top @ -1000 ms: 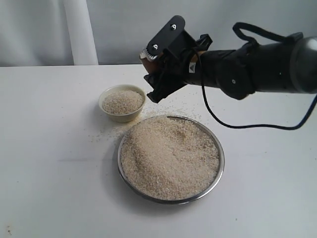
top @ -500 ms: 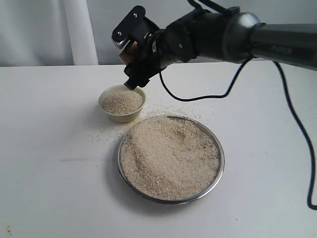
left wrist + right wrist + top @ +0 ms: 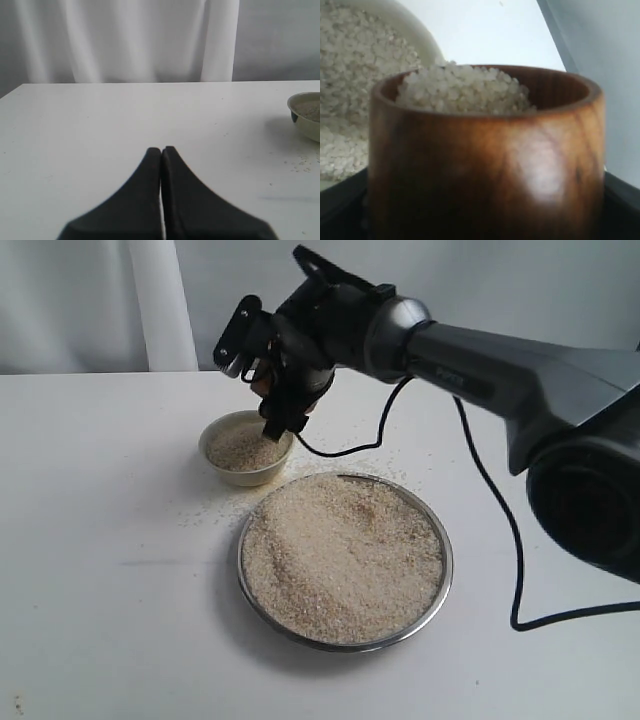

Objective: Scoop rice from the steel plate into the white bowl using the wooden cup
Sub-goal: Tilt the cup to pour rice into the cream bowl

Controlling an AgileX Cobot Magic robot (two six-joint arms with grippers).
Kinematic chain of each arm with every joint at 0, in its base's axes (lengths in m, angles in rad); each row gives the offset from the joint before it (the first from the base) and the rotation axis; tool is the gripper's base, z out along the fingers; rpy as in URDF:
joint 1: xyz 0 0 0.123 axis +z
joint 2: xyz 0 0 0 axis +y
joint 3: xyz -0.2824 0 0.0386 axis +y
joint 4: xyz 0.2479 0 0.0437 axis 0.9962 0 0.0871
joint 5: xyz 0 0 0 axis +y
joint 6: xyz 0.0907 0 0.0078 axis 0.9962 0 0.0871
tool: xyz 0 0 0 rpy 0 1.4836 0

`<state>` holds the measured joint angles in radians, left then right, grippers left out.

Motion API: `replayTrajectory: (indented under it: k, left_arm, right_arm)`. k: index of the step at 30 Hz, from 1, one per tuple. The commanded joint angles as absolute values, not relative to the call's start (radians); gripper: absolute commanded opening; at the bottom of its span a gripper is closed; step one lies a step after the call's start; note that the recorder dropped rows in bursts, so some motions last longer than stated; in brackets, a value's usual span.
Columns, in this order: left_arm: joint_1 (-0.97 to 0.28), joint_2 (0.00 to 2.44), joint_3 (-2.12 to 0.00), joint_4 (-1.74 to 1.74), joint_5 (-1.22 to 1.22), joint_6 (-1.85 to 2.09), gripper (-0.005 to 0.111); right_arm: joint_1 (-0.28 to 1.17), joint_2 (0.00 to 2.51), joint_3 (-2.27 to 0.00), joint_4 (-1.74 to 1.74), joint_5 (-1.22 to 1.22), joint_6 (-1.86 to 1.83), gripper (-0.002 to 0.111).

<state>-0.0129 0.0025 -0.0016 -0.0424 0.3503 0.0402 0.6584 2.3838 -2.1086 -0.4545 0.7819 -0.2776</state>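
My right gripper (image 3: 270, 405) hangs just above the right rim of the white bowl (image 3: 214, 435) and is shut on the wooden cup (image 3: 485, 165). The cup is dark reddish-brown and holds rice (image 3: 462, 92) heaped to its brim. In the exterior view the fingers hide nearly all of the cup. The bowl's rim (image 3: 422, 37) and the grains in it show behind the cup. In front of the bowl stands the steel plate (image 3: 446, 558), filled with a mound of rice (image 3: 345, 555). My left gripper (image 3: 161, 150) is shut and empty, low over the table, with the bowl (image 3: 304, 127) off to one side.
Loose grains (image 3: 215, 505) lie scattered on the white table around the bowl and the plate's far rim. The right arm's black cable (image 3: 500, 540) loops down beside the plate. A white curtain (image 3: 160, 305) hangs behind the table.
The right arm swung left from above the plate's far rim to the bowl, carrying the cup. It then dropped and turned, so the fingers now point down over the bowl.
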Motion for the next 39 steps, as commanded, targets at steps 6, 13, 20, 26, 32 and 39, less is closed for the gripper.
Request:
replayTrajectory:
  k: [6, 13, 20, 26, 32, 39]
  left_arm:
    - [-0.016, 0.0, 0.0, -0.042, 0.345, 0.036, 0.0]
    - [-0.016, 0.0, 0.0, -0.042, 0.345, 0.036, 0.0]
    - [-0.016, 0.0, 0.0, -0.042, 0.345, 0.036, 0.0]
    - [-0.016, 0.0, 0.0, -0.042, 0.345, 0.036, 0.0]
    - [-0.016, 0.0, 0.0, -0.042, 0.345, 0.036, 0.0]
    - [-0.016, 0.0, 0.0, -0.042, 0.345, 0.036, 0.0]
  right_arm:
    - [0.731, 2.403, -2.154, -0.651, 0.823, -0.261, 0.0]
    - [0.746, 2.403, -2.154, -0.719, 0.891, -0.261, 0.0]
    - [0.747, 2.406, -2.154, -0.737, 0.903, -0.288, 0.0]
    - [0.769, 2.433, -2.154, -0.847, 0.907, -0.29, 0.0]
    - [0.789, 2.461, -2.154, -0.934, 0.928, -0.319, 0.0]
    - [0.814, 2.465, -2.154, -0.988, 0.943, -0.374, 0.0]
